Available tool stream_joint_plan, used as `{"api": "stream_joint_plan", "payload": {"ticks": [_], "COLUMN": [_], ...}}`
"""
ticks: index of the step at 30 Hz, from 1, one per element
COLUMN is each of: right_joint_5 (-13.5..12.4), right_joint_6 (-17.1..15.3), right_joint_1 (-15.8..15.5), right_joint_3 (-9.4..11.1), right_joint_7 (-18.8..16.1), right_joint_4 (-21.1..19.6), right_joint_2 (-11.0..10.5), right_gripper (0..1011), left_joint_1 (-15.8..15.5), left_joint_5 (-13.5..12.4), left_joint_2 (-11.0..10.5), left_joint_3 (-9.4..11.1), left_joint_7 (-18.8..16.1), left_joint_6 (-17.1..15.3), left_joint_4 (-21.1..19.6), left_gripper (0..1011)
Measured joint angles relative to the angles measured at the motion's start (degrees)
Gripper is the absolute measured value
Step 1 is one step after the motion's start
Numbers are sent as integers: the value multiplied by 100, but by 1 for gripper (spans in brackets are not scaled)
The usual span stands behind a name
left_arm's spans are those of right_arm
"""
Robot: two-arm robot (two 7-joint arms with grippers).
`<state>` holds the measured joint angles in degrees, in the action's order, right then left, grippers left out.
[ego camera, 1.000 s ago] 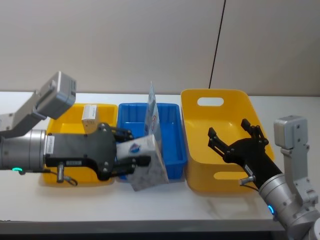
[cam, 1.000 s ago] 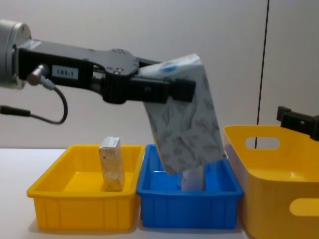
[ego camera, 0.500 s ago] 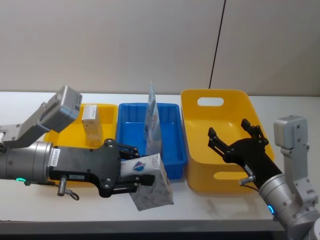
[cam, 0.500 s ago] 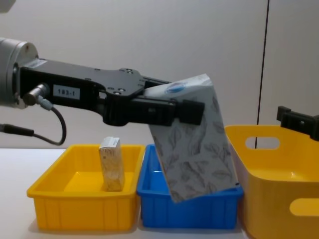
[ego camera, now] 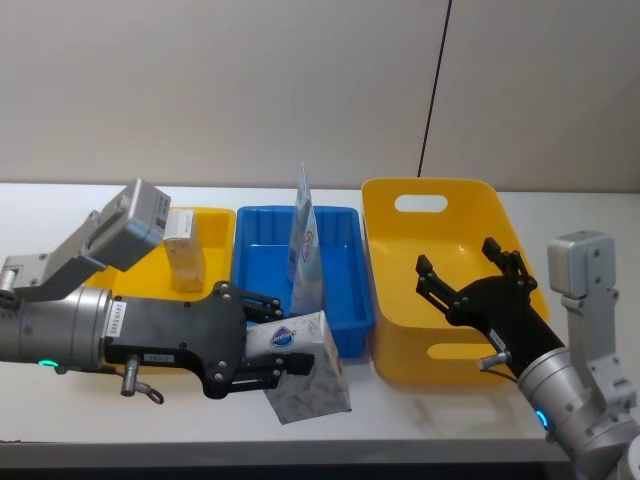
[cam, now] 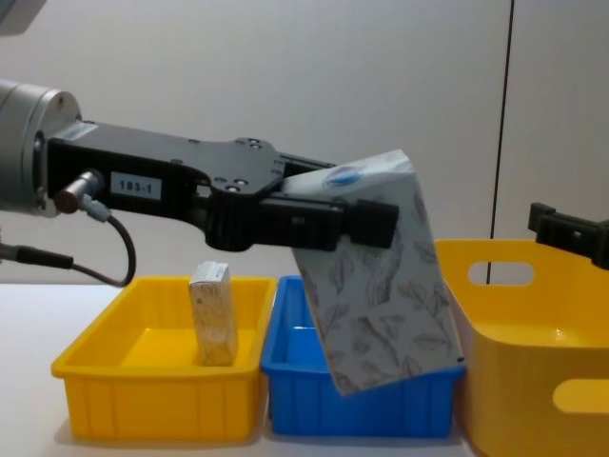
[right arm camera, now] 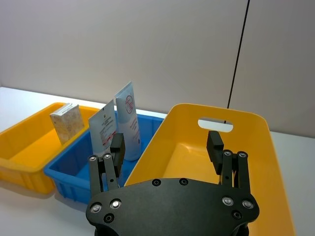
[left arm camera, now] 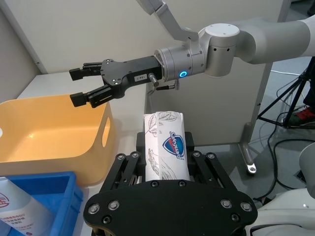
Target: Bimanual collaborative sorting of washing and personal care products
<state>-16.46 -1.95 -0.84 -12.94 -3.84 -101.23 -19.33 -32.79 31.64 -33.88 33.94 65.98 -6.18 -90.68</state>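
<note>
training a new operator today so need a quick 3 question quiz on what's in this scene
1. True or false: the left gripper is shut on the white leaf-print pack, held up off the table.
2. Where does the beige speckled carton stand? A) in the yellow tray B) in the blue tray C) on the table
3. Fill in: the right gripper, fingers open, hovers over the ____.

Key: 1 true. 2 A. 3 big yellow basket.
</note>
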Motion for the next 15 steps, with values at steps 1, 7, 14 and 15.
{"api": "stream_joint_plan", "payload": {"ticks": [1,7,14,15], "right_joint_5": [0,-54,-236,-262], "right_joint_6": [0,-18,-86,-96], "right_joint_1": [1,24,72,78], "right_joint_3": [1,11,46,54], "right_joint_7": [-2,-146,-512,-557], "right_joint_4": [0,-12,-65,-74], "right_joint_2": [0,-39,-175,-201], "right_gripper": [1002,1002,1002,1002], "left_joint_1": [0,0,0,0], "left_joint_5": [0,-4,-8,-8], "left_joint_2": [0,3,6,6], "left_joint_3": [1,13,22,22], "left_joint_7": [-2,-11,-18,-19], "left_joint_6": [3,16,27,28], "left_joint_4": [1,4,9,9], "left_gripper": [369,369,369,369]}}
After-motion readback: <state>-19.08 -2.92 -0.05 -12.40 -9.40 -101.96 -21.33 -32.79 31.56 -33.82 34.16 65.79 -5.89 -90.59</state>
